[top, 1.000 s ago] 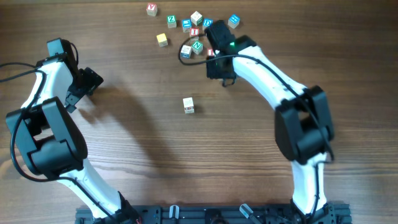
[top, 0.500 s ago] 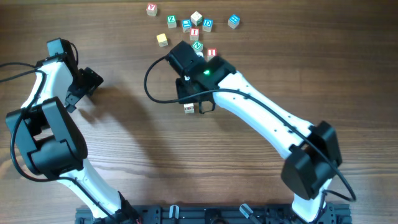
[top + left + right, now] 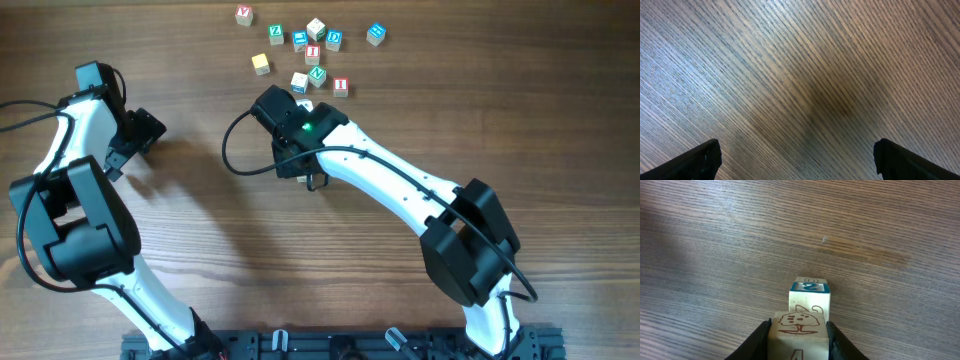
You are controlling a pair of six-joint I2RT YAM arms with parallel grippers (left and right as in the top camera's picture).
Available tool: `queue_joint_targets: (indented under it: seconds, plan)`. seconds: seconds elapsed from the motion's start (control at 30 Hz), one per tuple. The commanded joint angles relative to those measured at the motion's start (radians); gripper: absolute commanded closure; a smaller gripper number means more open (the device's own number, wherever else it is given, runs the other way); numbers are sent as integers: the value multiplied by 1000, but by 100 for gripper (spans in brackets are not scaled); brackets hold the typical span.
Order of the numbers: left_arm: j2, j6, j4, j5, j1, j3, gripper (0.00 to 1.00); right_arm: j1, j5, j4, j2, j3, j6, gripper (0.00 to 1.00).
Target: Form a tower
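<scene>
Pale wooden cube (image 3: pixel 799 328) with a red drawing, pinched in the right gripper (image 3: pixel 799 341), has come from the upper-frame cluster (image 3: pixel 312 50) to just over the tower's blue-topped base cube (image 3: pixel 810 296), lower centre of the right wrist view, while the left gripper (image 3: pixel 799 160) idles spread.

Right arm (image 3: pixel 390 185) is swinging off the scattered cubes (image 3: pixel 313 51) toward mid-table. Right gripper (image 3: pixel 799 342) is bringing a red-drawing cube (image 3: pixel 799 322) up to the blue-topped cube (image 3: pixel 810 295), which is now disappearing under the arm in the overhead view.
</scene>
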Motion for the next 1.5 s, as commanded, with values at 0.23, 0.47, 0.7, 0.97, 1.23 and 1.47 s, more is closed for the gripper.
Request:
queue_joint_targets:
  seconds: [0.23, 0.47, 0.7, 0.97, 1.23, 1.47]
  plan:
    - [1, -2, 0, -9, 3, -5, 0, 4, 56, 6, 21, -6, 18, 66]
    - [1, -2, 0, -9, 3, -5, 0, 4, 57, 22, 21, -6, 18, 66]
    - [1, -2, 0, -9, 3, -5, 0, 4, 56, 19, 23, -6, 18, 65]
    - [1, -2, 0, -9, 3, -5, 0, 4, 56, 17, 45, -6, 18, 61]
    - [1, -2, 0, -9, 3, -5, 0, 4, 56, 6, 45, -6, 18, 57]
    - [1, -2, 0, -9, 3, -5, 0, 4, 57, 10, 45, -6, 18, 43]
